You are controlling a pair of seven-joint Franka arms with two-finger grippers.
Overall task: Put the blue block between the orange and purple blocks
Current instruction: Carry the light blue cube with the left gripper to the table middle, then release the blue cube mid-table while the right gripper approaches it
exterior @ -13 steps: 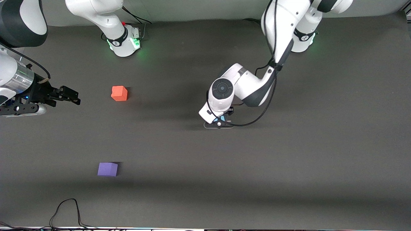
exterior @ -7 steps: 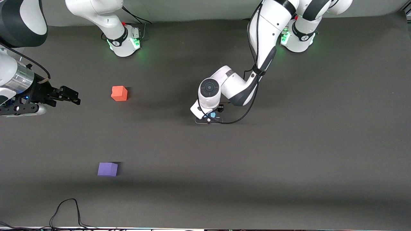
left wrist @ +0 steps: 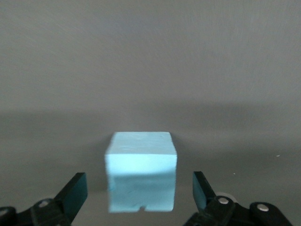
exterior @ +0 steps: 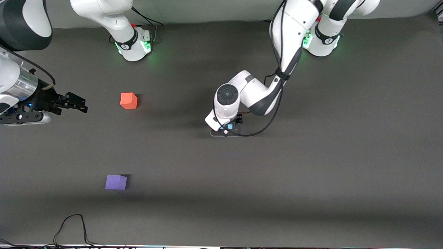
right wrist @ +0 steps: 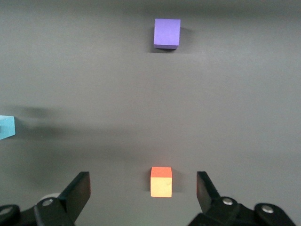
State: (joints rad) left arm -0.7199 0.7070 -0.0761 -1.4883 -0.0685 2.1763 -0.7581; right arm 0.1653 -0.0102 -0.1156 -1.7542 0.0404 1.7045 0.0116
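The blue block (left wrist: 141,174) sits on the dark mat between the fingers of my left gripper (left wrist: 138,188), with a gap on each side; the gripper is open. In the front view only a sliver of the blue block (exterior: 230,127) shows under the left gripper (exterior: 228,129), mid-table. The orange block (exterior: 128,100) and the purple block (exterior: 116,182) lie apart toward the right arm's end, the purple one nearer the camera. My right gripper (exterior: 79,104) waits, open and empty, beside the orange block. The right wrist view shows the orange block (right wrist: 161,181), the purple block (right wrist: 167,33) and the blue block (right wrist: 5,127).
A black cable (exterior: 74,224) loops on the mat near the front edge, nearer the camera than the purple block. The two arm bases (exterior: 133,45) stand along the back of the mat (exterior: 311,173).
The left arm has moved toward the right arm's end of the table, then shifted slightly nearer the camera. The right arm and the orange and purple blocks have not moved.
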